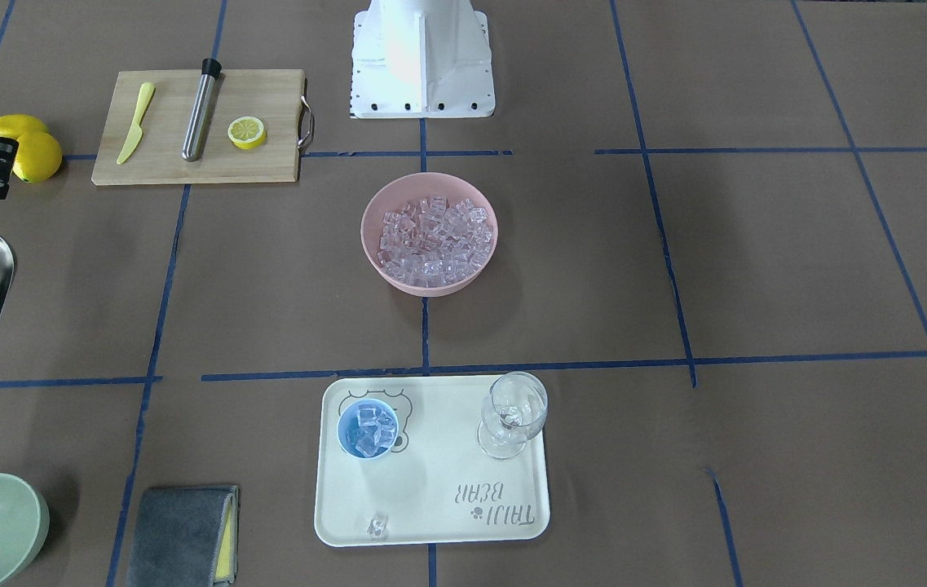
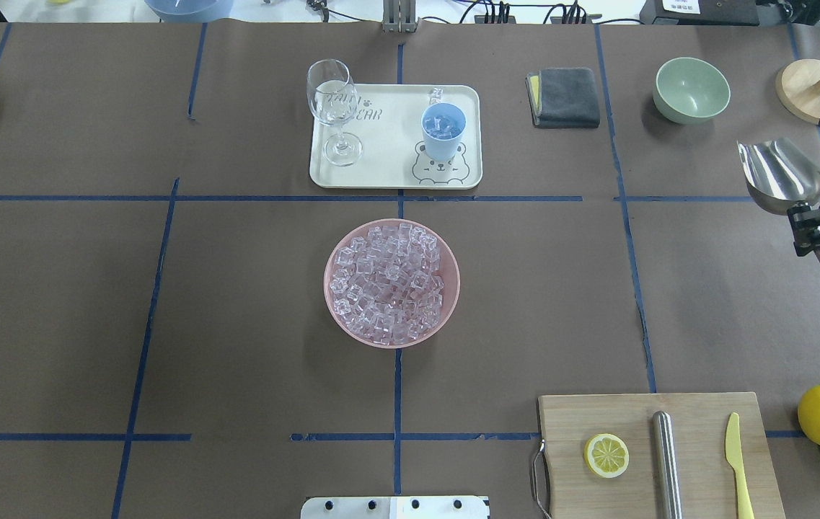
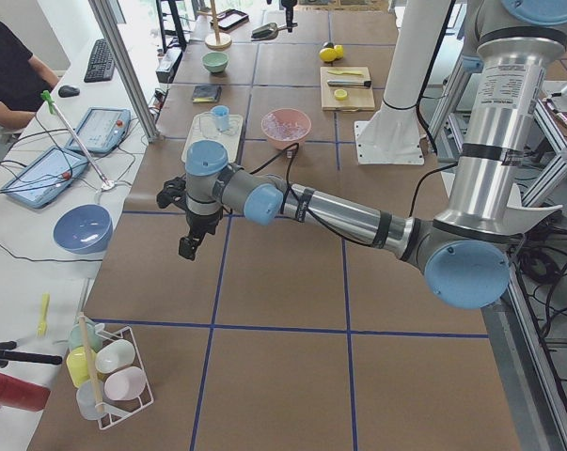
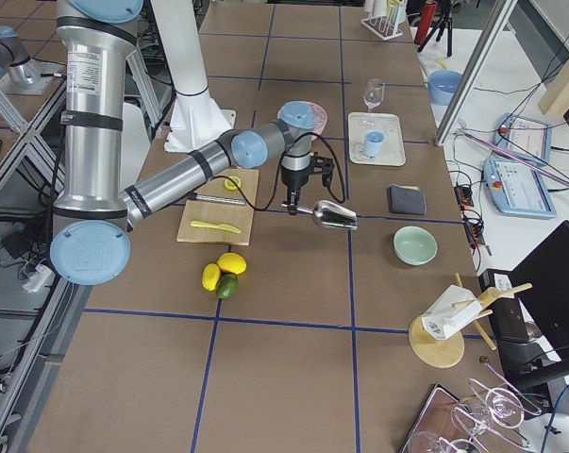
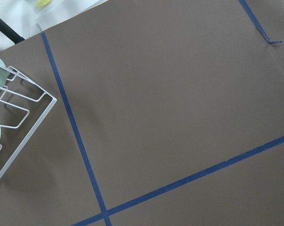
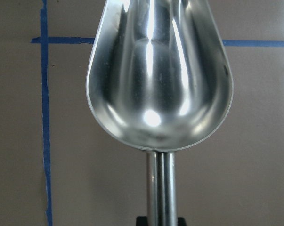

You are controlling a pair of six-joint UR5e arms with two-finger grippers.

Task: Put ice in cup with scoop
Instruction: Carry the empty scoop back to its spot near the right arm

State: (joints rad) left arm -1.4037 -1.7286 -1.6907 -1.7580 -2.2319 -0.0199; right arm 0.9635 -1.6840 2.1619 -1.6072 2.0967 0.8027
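Scoop (image 2: 777, 173) empty, trough up, handle clamped in right hand (image 2: 813, 229) at right side of tabletop (image 2: 236, 324), near green bowl (image 2: 691, 90). Ice (image 2: 388, 281) heaped in pink bowl (image 2: 391, 340) mid-tabletop; some also in cup (image 2: 443, 148) on tray (image 2: 388, 137). Left hand (image 3: 191, 240) over bare tabletop, grip impossible to tell.

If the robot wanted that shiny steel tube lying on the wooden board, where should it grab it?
Probably mid-length on the steel cylinder with the black cap, from straight above, fingers closing across its narrow width. It lies flat on the wooden cutting board, with gaps beside it to the lemon slice and the yellow plastic knife.
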